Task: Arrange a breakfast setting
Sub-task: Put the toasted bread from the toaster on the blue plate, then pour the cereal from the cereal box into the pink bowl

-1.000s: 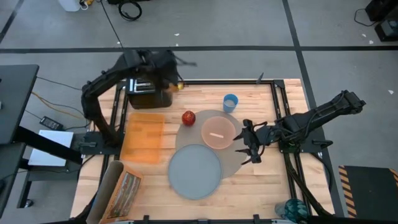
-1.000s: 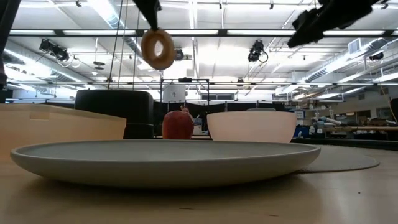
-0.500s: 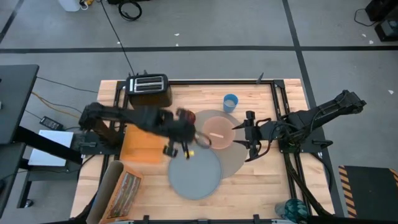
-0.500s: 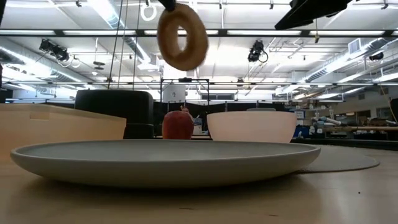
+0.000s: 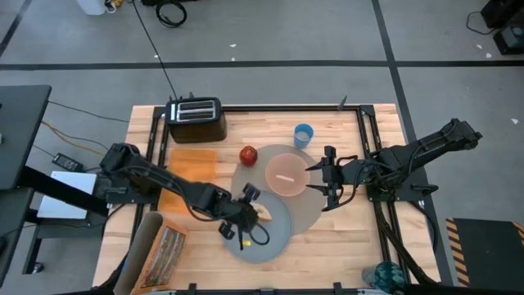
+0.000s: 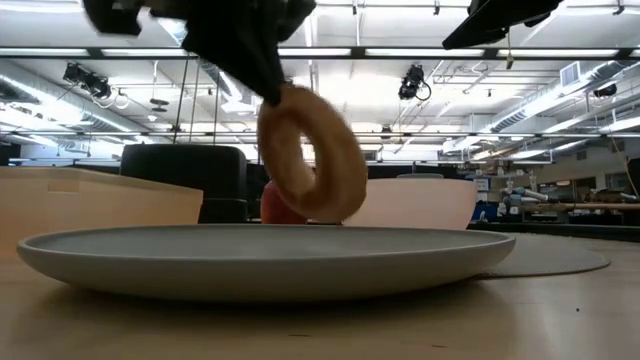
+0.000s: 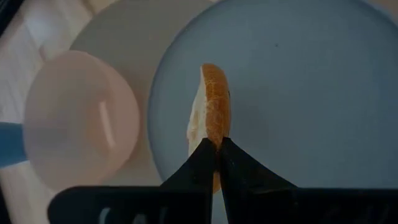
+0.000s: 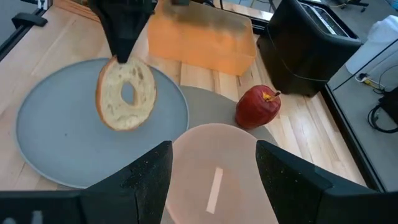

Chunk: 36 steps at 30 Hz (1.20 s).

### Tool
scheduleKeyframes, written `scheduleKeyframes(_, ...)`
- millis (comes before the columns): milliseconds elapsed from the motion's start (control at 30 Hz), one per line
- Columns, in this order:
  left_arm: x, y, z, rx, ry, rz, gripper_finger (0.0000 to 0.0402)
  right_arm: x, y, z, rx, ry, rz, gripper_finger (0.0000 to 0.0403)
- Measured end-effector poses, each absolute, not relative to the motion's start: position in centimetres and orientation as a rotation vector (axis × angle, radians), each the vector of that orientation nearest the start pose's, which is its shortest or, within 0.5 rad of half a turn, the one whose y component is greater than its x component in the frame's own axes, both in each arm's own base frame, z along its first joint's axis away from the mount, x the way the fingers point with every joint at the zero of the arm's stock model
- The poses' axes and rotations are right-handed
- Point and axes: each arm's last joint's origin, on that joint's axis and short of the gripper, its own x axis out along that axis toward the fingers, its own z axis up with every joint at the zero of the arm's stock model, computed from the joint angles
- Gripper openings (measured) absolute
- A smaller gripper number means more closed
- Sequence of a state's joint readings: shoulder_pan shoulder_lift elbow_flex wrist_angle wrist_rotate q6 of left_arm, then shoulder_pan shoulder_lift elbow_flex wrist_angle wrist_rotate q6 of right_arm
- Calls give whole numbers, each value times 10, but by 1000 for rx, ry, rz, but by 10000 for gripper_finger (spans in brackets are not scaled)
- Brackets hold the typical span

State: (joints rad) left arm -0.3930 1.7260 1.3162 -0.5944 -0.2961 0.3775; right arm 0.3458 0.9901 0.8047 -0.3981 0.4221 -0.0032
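Observation:
My left gripper (image 5: 246,215) is shut on a bagel (image 5: 264,215) over the grey plate (image 5: 270,243). The plate lies on the near part of the round grey-tan mat (image 5: 309,209). The bagel also shows in the low view (image 6: 310,155) and the right wrist view (image 8: 126,93). The pink bowl (image 5: 286,174) sits on the mat with a pale strip (image 5: 286,176) inside. The red apple (image 5: 248,155) and the blue cup (image 5: 304,135) stand by the mat's far edge. My right gripper (image 5: 321,176) is open and empty, just right of the bowl. My left gripper pinches the bagel's upper rim (image 7: 214,138) between its two fingers. The fingers (image 6: 250,60) come from above, slanting down. The bagel hangs on edge below them, its hole facing sideways. Its lower rim (image 6: 325,215) is a little above the plate; it does not touch.
The black toaster (image 5: 196,120) stands at the far left corner. The orange translucent bin (image 5: 188,172) lies left of the mat. A cardboard box (image 5: 155,246) sits at the near left edge. Bare wood shows on the table's right side.
My left gripper has carried the bagel from above the toaster toward the near edge and the right, then down toward the grey plate. It has stayed shut on the bagel, which still hangs on edge. My right gripper has shifted slightly by the bowl and stays open.

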Motion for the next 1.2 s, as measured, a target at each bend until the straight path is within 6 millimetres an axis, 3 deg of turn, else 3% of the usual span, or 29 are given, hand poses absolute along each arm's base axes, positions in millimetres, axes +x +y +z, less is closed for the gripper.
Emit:
scheduleKeyframes(400,334,-133,216,535,904,-260,18,202,60,274,-227,556,-77,238)
scheduleKeyframes(733,329,-141,201,526,864,-296,22,202,61,264,-214,543,-52,251)
scheduleKeyframes(1033,315,-146,178,504,880,-341,86,203,61,266,-206,527,-45,272)
scheduleKeyframes(1200,311,-152,175,512,870,-358,114,203,61,266,-204,523,-45,280)
